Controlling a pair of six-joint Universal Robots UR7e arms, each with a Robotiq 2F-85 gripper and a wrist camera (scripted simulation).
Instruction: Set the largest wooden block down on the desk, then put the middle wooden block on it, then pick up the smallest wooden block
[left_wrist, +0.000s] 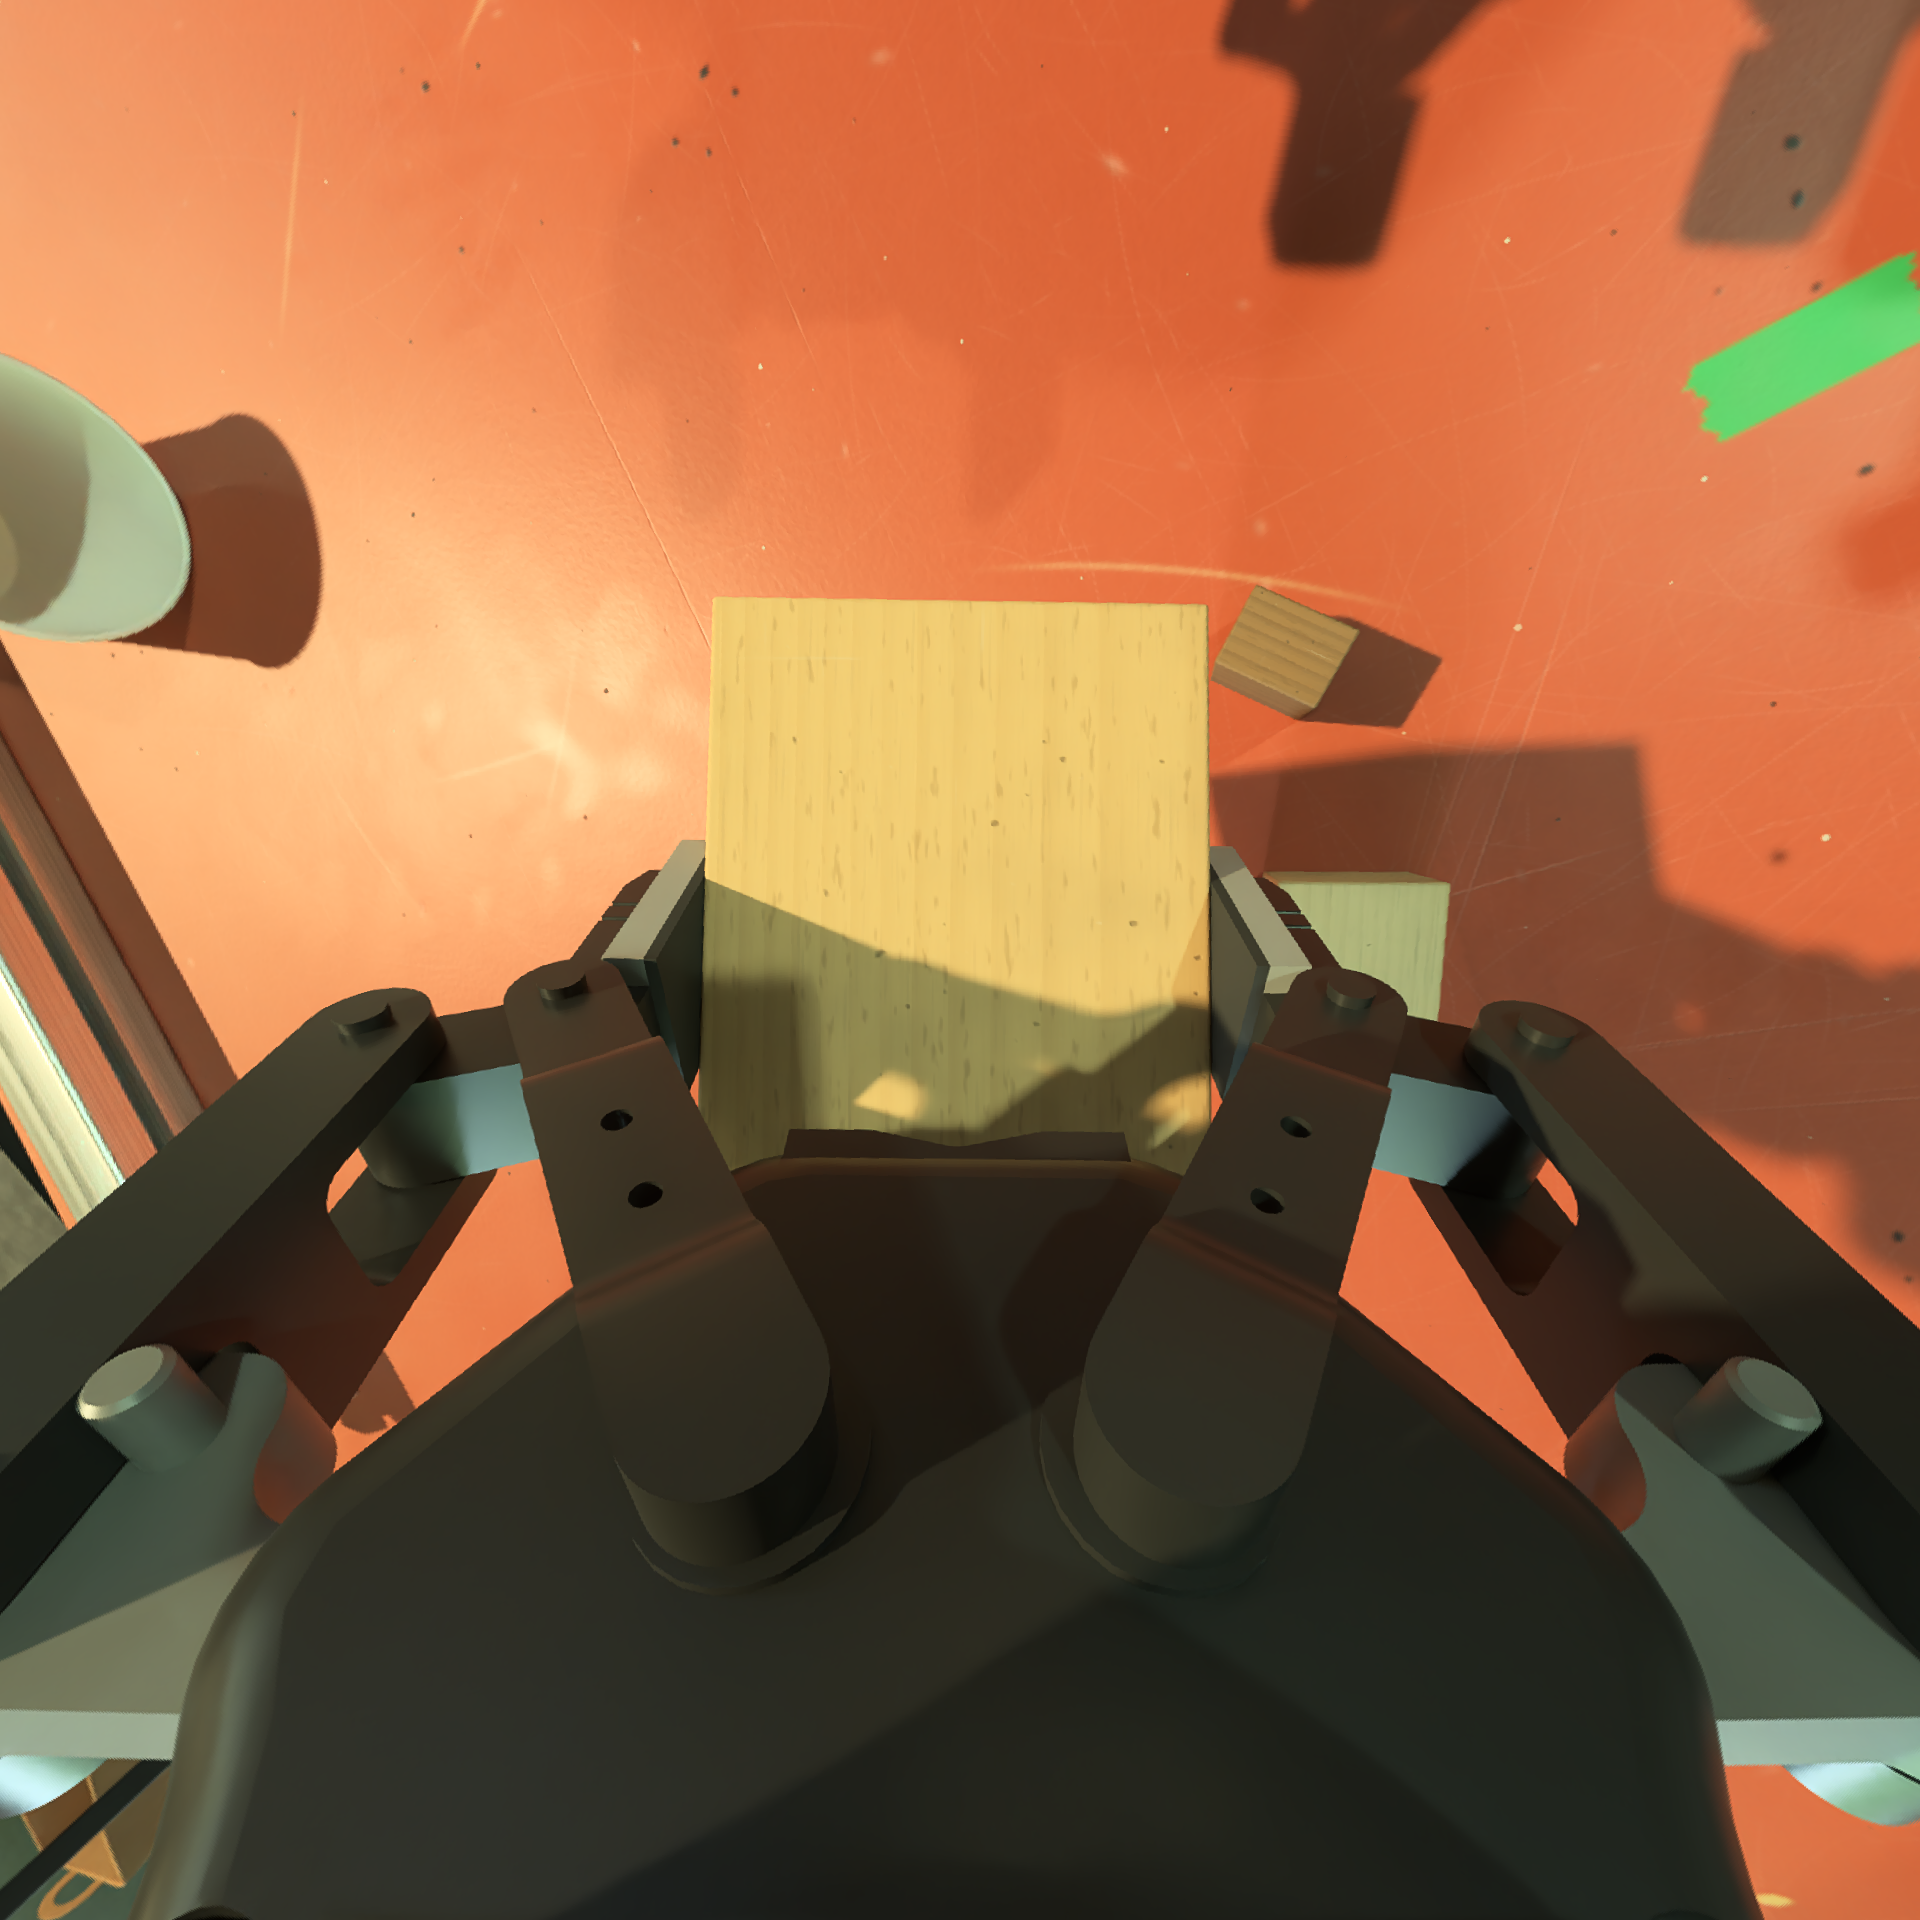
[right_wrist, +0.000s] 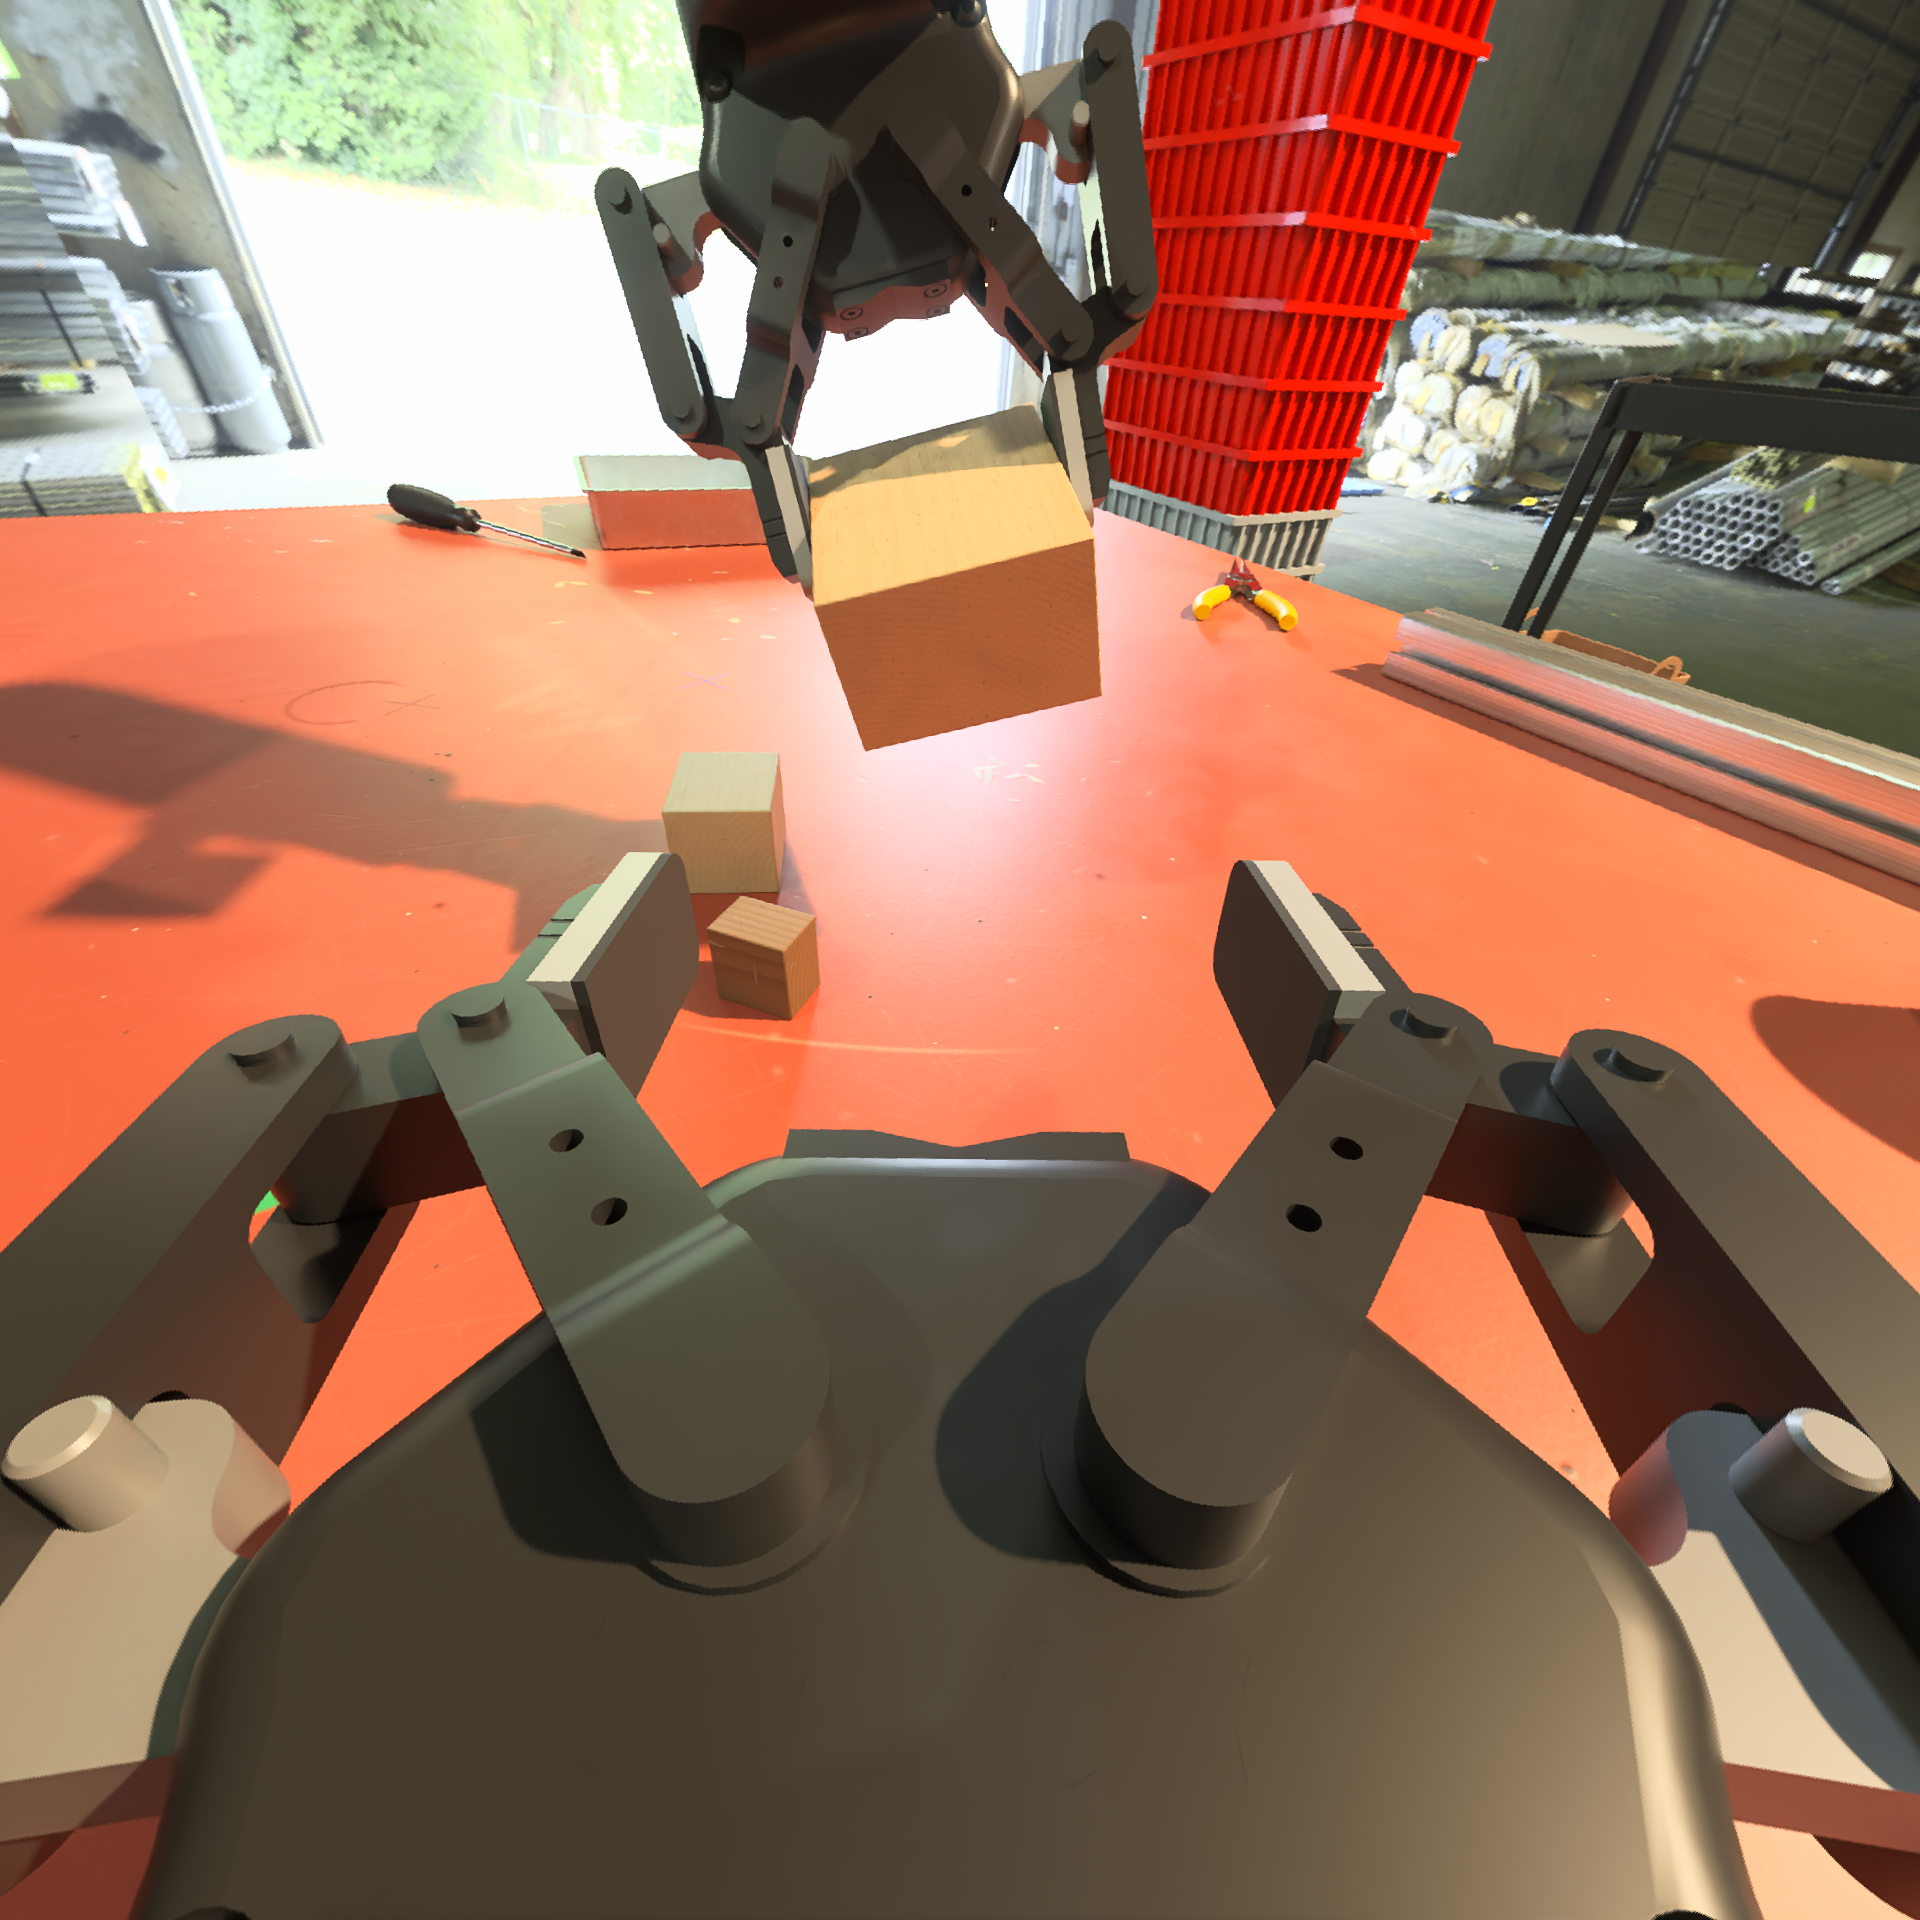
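The left pincer (right_wrist: 930, 488) has the largest wooden block (right_wrist: 956, 582) squeezed between its two fingers. The block hangs in the air above the orange desk (right_wrist: 1143, 883) and touches nothing else. It is tipped a little, with one corner pointing down. In the left wrist view the big block (left_wrist: 956, 831) fills the gap in the pincer (left_wrist: 956, 925), one finger flat on each side.

The right pincer (right_wrist: 977, 935) is wide open and holds nothing. It sits low over the near part of the desk.

The middle wooden block (right_wrist: 724, 821) stands on the desk, below the big block and a bit to the left. The smallest wooden block (right_wrist: 764, 954), which is darker, sits just in front of it, right beside the right pincer's left fingertip (right_wrist: 623, 935).

Far off on the desk lie a screwdriver (right_wrist: 478, 520), a metal tray (right_wrist: 665, 499) and yellow pliers (right_wrist: 1247, 603). A pale cup (left_wrist: 73, 509) and a strip of green tape (left_wrist: 1808, 353) show in the left wrist view.
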